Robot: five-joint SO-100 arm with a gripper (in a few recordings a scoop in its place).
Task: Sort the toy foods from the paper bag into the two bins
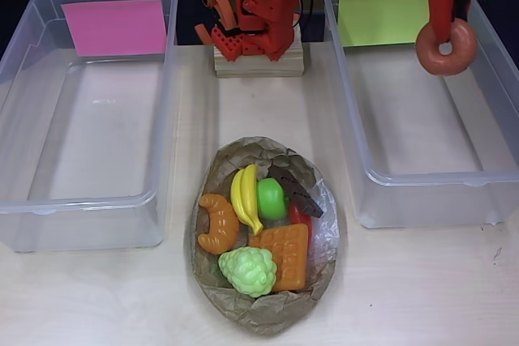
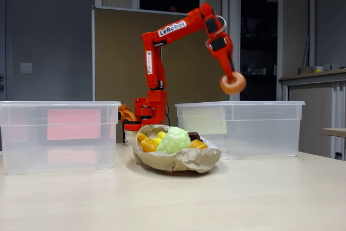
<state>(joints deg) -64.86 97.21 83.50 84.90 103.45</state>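
Donut (image 1: 447, 47): held by the gripper (image 1: 445, 32), whose fingers are closed through and about the ring. In the overhead view it hangs over the far end of the right-hand bin (image 1: 422, 192), near the yellow-green label (image 1: 381, 16). In the fixed view the donut (image 2: 233, 83) hangs clear above that bin's rim (image 2: 240, 104), touching nothing but the claw (image 2: 232, 77).

Paper bag (image 1: 268, 313): lying open on the table (image 1: 405, 297) between the two bins, touching neither. Inside it: croissant (image 1: 217, 223) at the left, bananas (image 1: 246, 198) beside it, green apple (image 1: 272, 198), chocolate bar (image 1: 295, 187) toward the far right, orange waffle (image 1: 285, 255), pale green grapes (image 1: 249, 271) at the near edge. A red piece (image 1: 299, 215), presumably the chili, shows partly between apple and waffle.

Left-hand bin (image 1: 81, 216): carries the pink label (image 1: 114, 26); no toy seen in it. The arm's base (image 1: 253, 6) stands on a wooden block (image 1: 258, 62) between the bins at the far side.
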